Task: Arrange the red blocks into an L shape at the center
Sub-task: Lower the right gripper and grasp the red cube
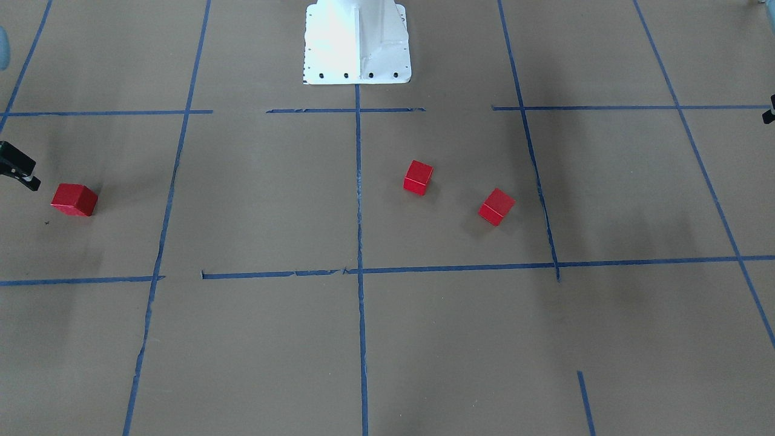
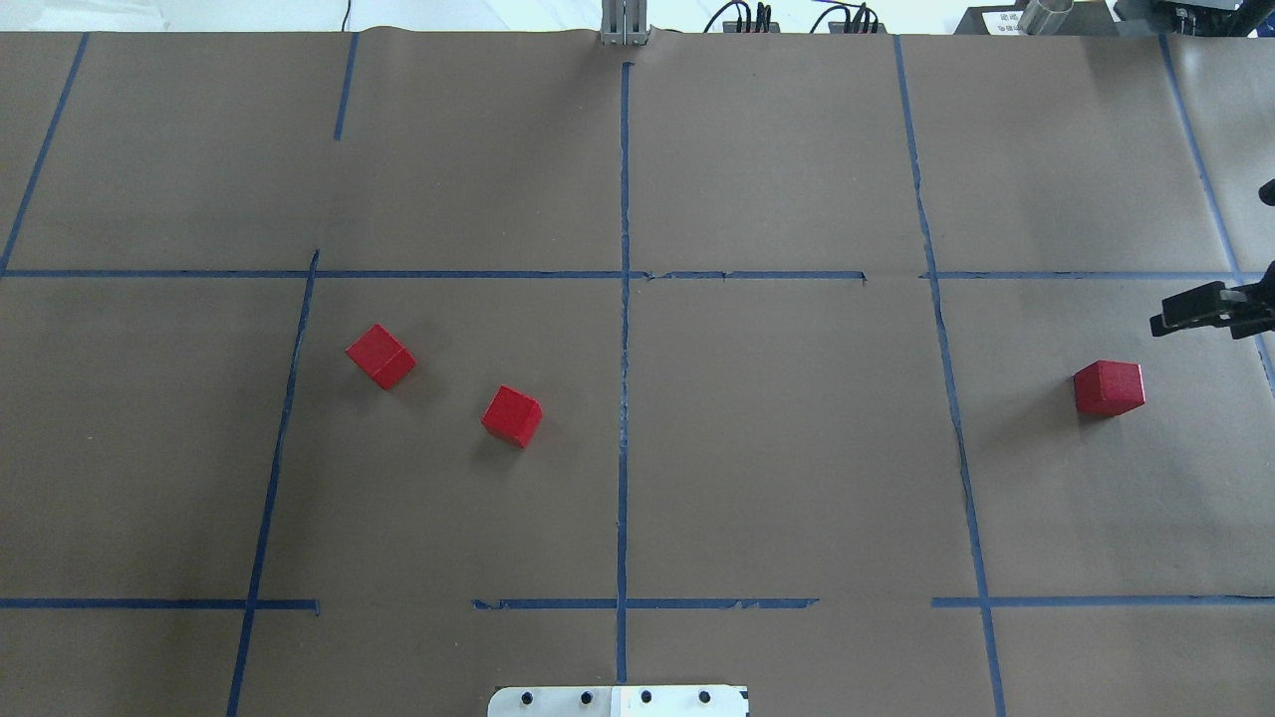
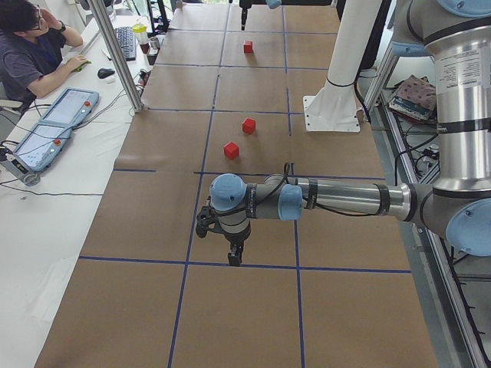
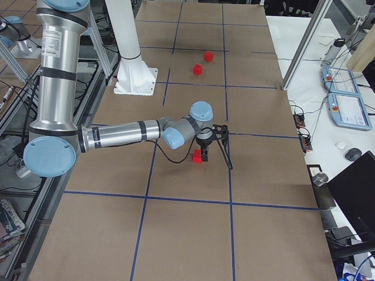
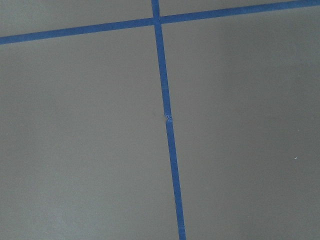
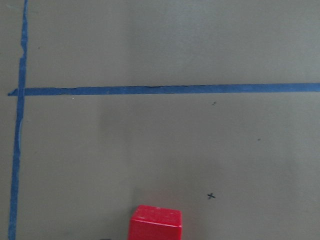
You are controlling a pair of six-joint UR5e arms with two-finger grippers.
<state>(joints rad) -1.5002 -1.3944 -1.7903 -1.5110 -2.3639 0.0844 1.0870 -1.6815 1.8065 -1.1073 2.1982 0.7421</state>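
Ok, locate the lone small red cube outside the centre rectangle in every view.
Front-facing: small matte red cube, far left.
Overhead: cube far right.
Exterior left: cube at top, far end.
Exterior right: cube near the middle.
Left wrist: not in it.
Right wrist: cube at bottom edge.
Shared landmark: white robot base, in all four exterior views.

center (image 2: 797, 438) R half: open paper | L half: 2 red blocks (image 2: 511, 416), gap btw | base (image 2: 618, 700) at near edge
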